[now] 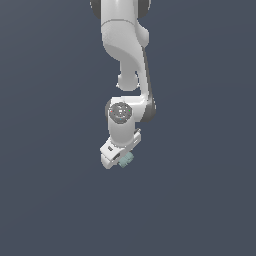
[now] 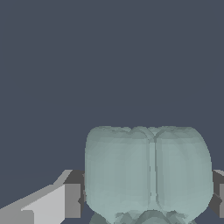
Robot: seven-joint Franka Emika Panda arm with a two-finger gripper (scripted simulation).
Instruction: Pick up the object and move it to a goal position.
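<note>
The object (image 2: 146, 173) is a pale teal-grey lumpy block with rounded edges, filling the space between my two fingers in the wrist view. One dark finger pad (image 2: 73, 199) presses against one side of it and the other pad (image 2: 217, 199) against the opposite side. In the exterior view the object (image 1: 126, 159) shows as a small teal lump at the tip of my white gripper (image 1: 121, 159), which hangs below the arm. The gripper is shut on the object.
A plain dark grey-blue surface (image 1: 50, 200) fills the background in both views. The white arm (image 1: 125, 45) comes down from the top middle of the exterior view.
</note>
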